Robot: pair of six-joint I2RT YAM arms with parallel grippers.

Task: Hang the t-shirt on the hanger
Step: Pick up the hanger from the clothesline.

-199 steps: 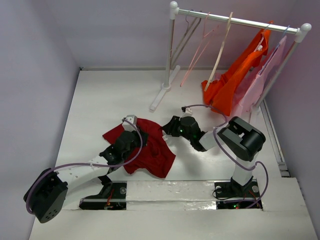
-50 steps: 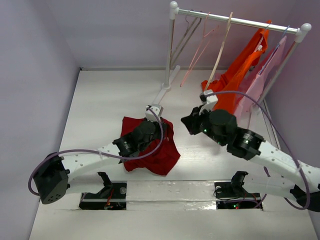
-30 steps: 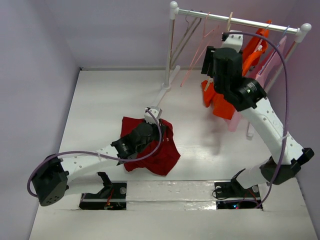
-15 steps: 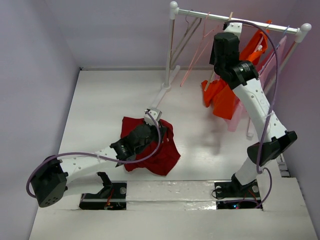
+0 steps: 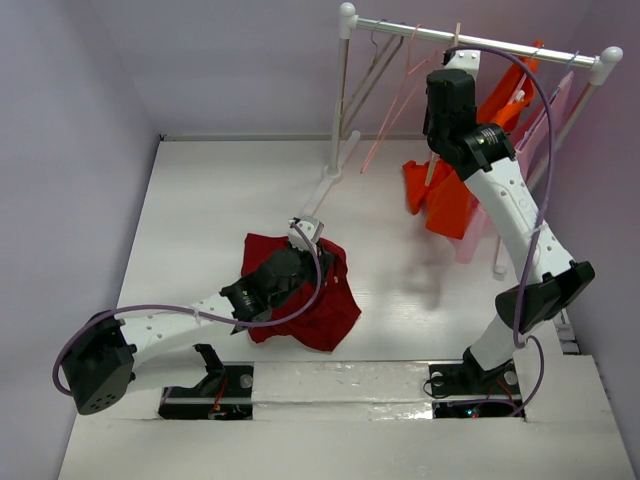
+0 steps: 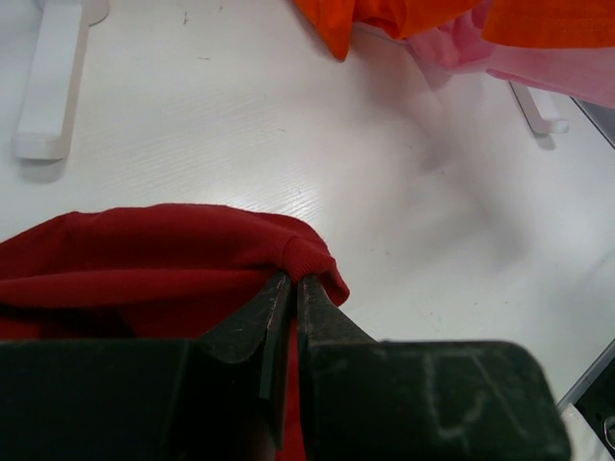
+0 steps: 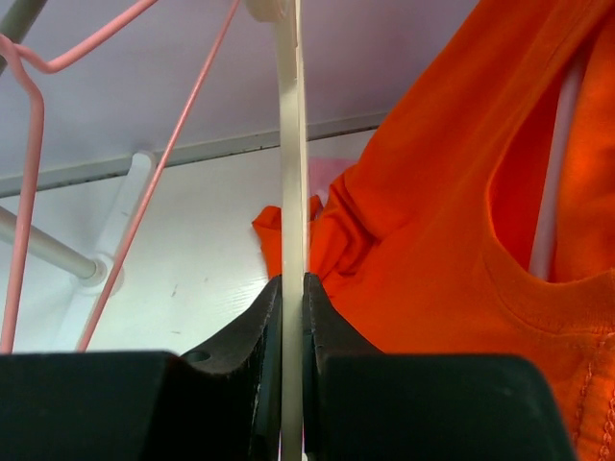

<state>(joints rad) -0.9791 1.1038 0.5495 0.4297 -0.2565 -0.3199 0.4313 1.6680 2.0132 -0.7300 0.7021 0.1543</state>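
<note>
The red t-shirt lies crumpled on the white table left of centre. My left gripper is shut on a fold at its far edge; in the left wrist view the jaws pinch the red t-shirt. The cream-beige hanger hangs edge-on from the rail of the rack. My right gripper is raised to the rail and shut on the hanger; in the right wrist view the jaws clamp the hanger as a thin vertical strip.
A thin pink hanger and a thin grey hanger hang left of the cream one. An orange garment and a pink garment hang at the rail's right end. The rack's foot stands on the table.
My right arm has swung up from the table near the shirt to the rail and closed on the cream hanger. My left gripper, holding the shirt, has barely moved in the last second.
</note>
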